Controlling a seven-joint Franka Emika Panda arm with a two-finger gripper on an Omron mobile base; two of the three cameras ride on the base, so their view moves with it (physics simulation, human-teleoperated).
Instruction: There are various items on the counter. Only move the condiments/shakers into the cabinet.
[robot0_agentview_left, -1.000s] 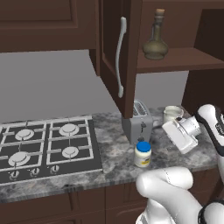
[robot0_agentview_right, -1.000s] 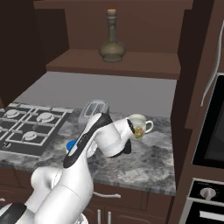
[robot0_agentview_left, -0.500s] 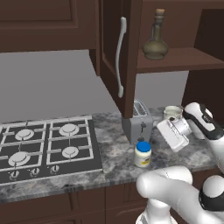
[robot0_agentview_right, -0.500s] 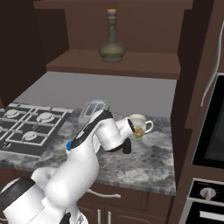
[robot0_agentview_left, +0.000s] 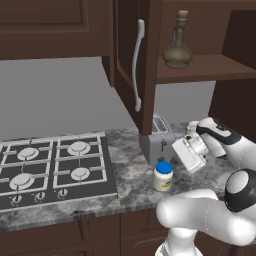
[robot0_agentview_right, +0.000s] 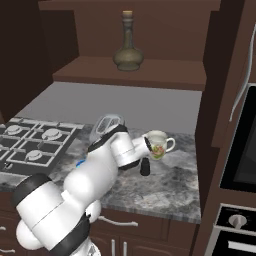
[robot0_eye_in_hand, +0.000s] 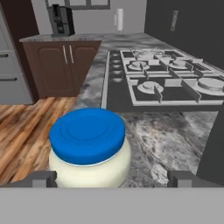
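Note:
The olive-brown bottle (robot0_agentview_left: 177, 47) (robot0_agentview_right: 128, 50) stands on the shelf of the open cabinet (robot0_agentview_left: 210, 69). A white jar with a blue lid (robot0_agentview_left: 163, 175) (robot0_eye_in_hand: 89, 148) sits on the counter (robot0_agentview_left: 131, 176) in front of the silver toaster (robot0_agentview_left: 159, 137). My gripper (robot0_eye_in_hand: 113, 180) is open. Its fingertips (robot0_eye_in_hand: 41, 179) stand wide to either side of the jar, just short of it, touching nothing. In the left base view the white hand (robot0_agentview_left: 189, 154) hovers to the right of the jar and above it. The tiny black shaker (robot0_agentview_right: 145, 167) stands by the cream mug (robot0_agentview_right: 157, 145).
The black gas hob (robot0_agentview_left: 50, 167) (robot0_eye_in_hand: 162, 83) covers the counter's left part. The cabinet door with its long silver handle (robot0_agentview_left: 137, 65) hangs open above the toaster. Beyond the counter's front edge there is wooden floor (robot0_eye_in_hand: 26, 127). A dark oven column (robot0_agentview_right: 240, 140) stands at the right.
The hand has swung left, from beside the mug to just right of the jar. The gripper stays open. Bottle, jar and mug have not moved.

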